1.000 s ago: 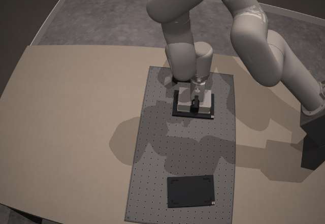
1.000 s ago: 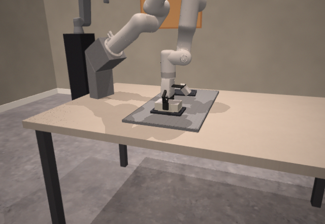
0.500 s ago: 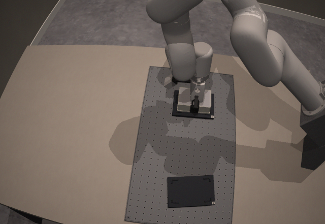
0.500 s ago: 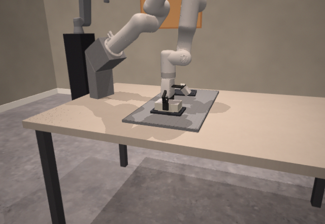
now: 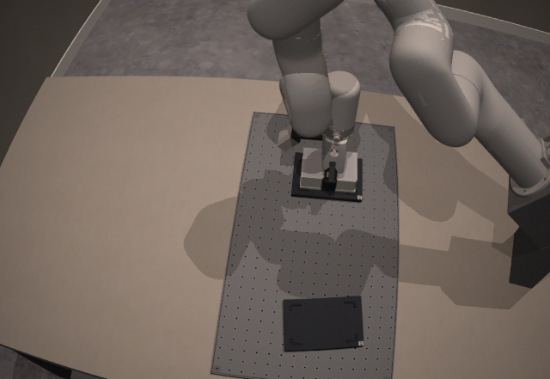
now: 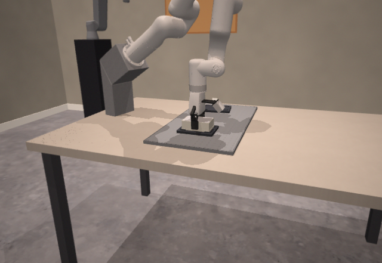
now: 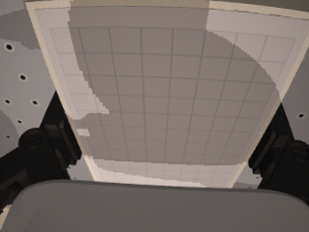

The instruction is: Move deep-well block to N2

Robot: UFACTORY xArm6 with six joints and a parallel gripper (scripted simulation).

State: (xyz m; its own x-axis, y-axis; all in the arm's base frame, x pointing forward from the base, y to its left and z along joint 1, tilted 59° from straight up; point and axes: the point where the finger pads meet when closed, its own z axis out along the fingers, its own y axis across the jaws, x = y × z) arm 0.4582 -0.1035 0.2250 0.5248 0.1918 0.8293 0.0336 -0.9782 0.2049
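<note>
The cream 96-well deep-well block (image 5: 322, 173) sits flat on the dark plate nest N1 (image 5: 326, 193), at the far end of the perforated plate. My gripper (image 5: 331, 167) stands straight down over it, with one black finger on each long side, shut on the block. In the wrist view the block's well grid (image 7: 170, 91) fills the frame, and the black fingers press its left and right sides around the gripper's middle (image 7: 164, 149). The side view shows the block (image 6: 199, 123) still down on its nest. The plate nest N2 (image 5: 322, 322) lies empty at the near end, with black corner locators.
Both nests lie on a grey perforated baseplate (image 5: 310, 241) on the tan table. My arm's grey base block (image 6: 119, 78) stands at the table edge, and a black pedestal (image 6: 89, 72) with a grey camera arm stands behind it. An orange panel hangs on the wall.
</note>
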